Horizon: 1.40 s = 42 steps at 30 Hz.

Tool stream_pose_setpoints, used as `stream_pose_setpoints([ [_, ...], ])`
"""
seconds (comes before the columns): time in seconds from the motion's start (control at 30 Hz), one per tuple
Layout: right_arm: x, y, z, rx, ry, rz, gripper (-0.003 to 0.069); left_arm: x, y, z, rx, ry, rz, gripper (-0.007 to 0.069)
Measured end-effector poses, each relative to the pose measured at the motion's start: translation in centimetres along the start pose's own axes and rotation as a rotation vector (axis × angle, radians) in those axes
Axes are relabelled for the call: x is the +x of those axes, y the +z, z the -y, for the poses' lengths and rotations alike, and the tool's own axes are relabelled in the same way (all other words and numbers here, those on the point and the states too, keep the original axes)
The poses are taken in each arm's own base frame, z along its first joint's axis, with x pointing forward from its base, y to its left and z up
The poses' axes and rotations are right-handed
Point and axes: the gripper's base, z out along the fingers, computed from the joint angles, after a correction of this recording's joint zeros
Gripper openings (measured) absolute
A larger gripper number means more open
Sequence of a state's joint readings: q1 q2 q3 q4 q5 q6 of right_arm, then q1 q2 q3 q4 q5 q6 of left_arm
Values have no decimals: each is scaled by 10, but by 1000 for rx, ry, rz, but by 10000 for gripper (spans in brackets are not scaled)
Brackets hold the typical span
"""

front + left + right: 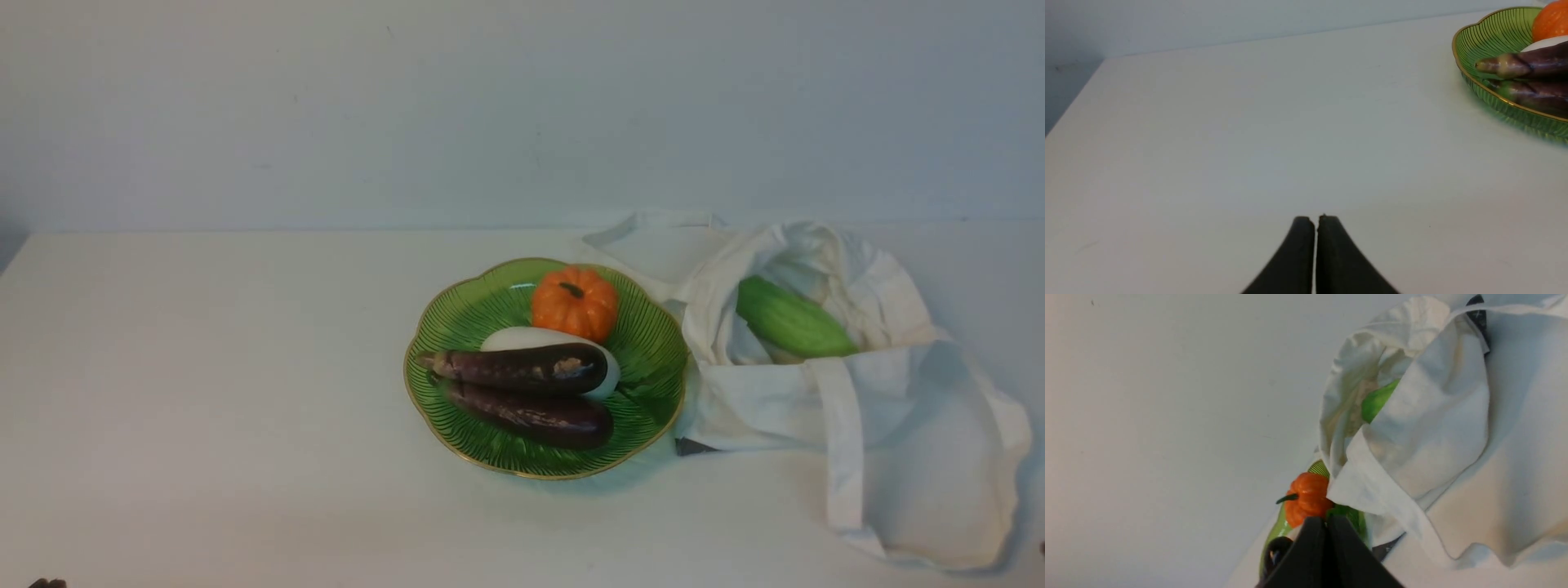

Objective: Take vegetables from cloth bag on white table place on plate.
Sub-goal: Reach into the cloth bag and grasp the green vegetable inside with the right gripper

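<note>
The light green vegetable (790, 320) lies in the open mouth of the off-white cloth bag (857, 392) at the right of the white table (204, 367); it also shows in the right wrist view (1376, 401). The green plate (653, 347) beside the bag holds an orange pumpkin (575, 303), two purple eggplants (522, 369) and a white one. My left gripper (1315, 220) is shut and empty over bare table, away from the plate (1490, 34). My right gripper (1326, 521) is shut and empty, short of the bag (1437, 416). Neither gripper shows in the front view.
The bag's long strap (841, 441) hangs over its front toward the table's near side. A pale wall (490, 106) stands behind the table. The table's left edge (1073, 106) shows in the left wrist view.
</note>
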State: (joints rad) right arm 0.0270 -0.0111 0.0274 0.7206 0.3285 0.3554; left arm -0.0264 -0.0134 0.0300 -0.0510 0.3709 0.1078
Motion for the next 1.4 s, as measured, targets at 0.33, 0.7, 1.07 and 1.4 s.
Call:
stream_pose_setpoints([
  [0.33,-45,-23,-69,-174,-413,261,-15,0,0,0,0,0,0,-5],
  [0.7,-69,40,-113,100,-800,-213,-15,0,0,0,0,0,0,-5],
  [1.07,-76,161,-99,350,-810,-804,-10,0,0,0,0,0,0,-5],
  [1.4,-65,275,-94,289,-945,-930,38,0,0,0,0,0,0,-5],
])
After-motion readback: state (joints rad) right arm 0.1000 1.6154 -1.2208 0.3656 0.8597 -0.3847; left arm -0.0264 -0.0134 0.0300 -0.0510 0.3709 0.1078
